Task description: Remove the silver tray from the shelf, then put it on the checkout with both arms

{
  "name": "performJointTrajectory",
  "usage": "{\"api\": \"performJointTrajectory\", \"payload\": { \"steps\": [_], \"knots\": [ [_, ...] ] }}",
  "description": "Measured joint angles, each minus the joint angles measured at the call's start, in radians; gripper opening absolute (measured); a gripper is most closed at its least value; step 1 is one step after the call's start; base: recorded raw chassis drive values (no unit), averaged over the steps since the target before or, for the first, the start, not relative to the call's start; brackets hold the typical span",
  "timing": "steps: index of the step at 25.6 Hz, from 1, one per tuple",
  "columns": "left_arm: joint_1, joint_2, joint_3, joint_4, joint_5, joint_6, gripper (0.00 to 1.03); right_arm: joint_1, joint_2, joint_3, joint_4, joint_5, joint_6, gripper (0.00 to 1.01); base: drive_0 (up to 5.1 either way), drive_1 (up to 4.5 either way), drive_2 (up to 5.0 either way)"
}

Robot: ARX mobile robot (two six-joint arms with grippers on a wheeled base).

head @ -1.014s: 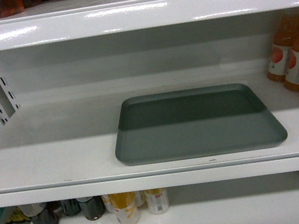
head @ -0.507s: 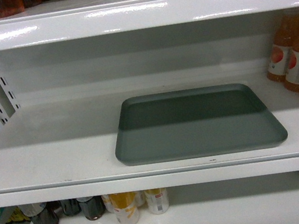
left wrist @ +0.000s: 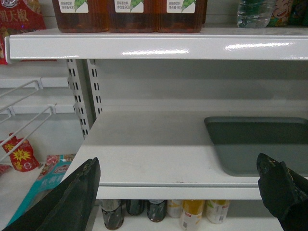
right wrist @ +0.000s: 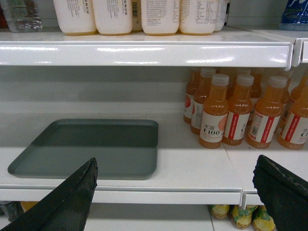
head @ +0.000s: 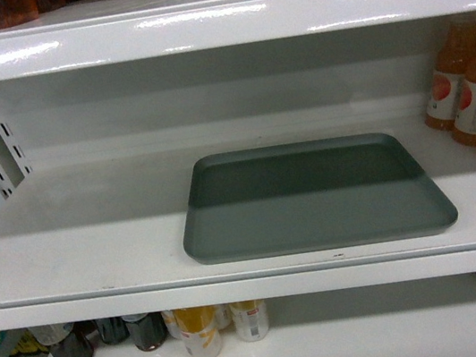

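Tray lay flat on shelf, unlifted. Left gripper and right gripper were held wide open and level, presumably staged to flank it.

The tray is matte grey-green and unpatterned, on a glossy white shelf. Orange juice bottles wear white-and-red labels. Both claws' fingers look black. The lower cans seem yellowish, though blurred.
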Motion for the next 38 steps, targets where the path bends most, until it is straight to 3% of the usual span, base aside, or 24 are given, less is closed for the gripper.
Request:
{"api": "performJointTrajectory", "payload": {
  "steps": [28,29,31,33,34,38],
  "knots": [
    [0.0,0.0,0.0,-0.001,-0.001,0.0,0.98,0.0,0.001,0.0,-0.008,0.0,-0.001,0.98,0.0,0.0,0.0],
    [-0.022,0.026,0.03,-0.106,-0.064,-0.026,0.98,0.009,0.022,0.019,-0.078,0.0,-0.025,0.98,0.0,0.0,0.0],
    [-0.087,0.183,0.096,-0.2,-0.166,-0.096,0.98,0.029,0.139,0.032,-0.057,0.0,-0.047,0.98,0.0,0.0,0.0],
    [-0.114,0.373,0.135,-0.129,-0.148,-0.154,0.98,0.058,0.276,0.035,0.028,-0.008,-0.072,0.98,0.0,0.0,0.0],
    [-0.118,0.443,0.143,-0.096,-0.135,-0.164,0.98,0.068,0.328,0.035,0.071,-0.007,-0.079,0.98,0.0,0.0,0.0],
    [-0.164,0.754,0.179,0.082,-0.072,-0.166,0.98,0.068,0.603,0.053,0.262,-0.04,-0.068,0.98,0.0,0.0,0.0]
  ]
}}
